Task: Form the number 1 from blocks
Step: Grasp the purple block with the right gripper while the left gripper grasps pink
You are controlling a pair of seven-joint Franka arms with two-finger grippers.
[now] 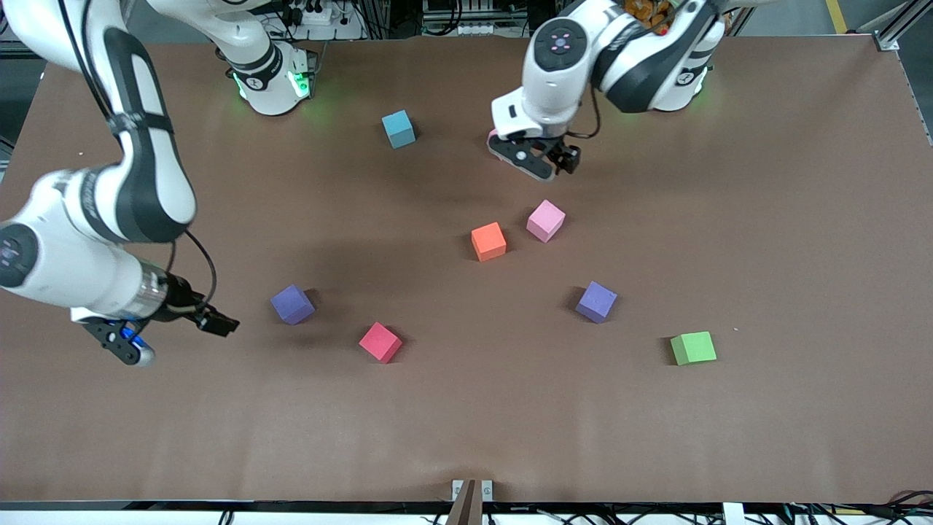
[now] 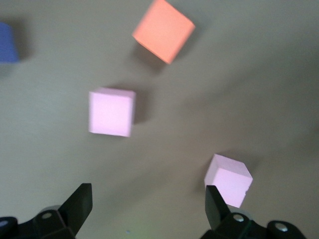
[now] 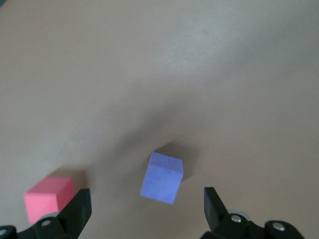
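My left arm reaches out from its base, wrist bent down, left gripper [image 1: 543,162] hanging with fingers spread wide and empty over bare table, near two pink blocks: one [image 2: 111,112] ahead between the fingers' line, another [image 2: 228,179] just beside one fingertip [image 2: 215,201]. The orange block [image 1: 488,241] sits beside the pink one [image 1: 546,220], slightly nearer the front camera. My right arm bends low at its end of the table, right gripper [image 1: 175,328] released, holding nothing, above the table near a purple block [image 1: 293,304]. Red block [image 1: 380,342] lies nearer the camera; second purple block [image 1: 596,301] toward the left arm's end.
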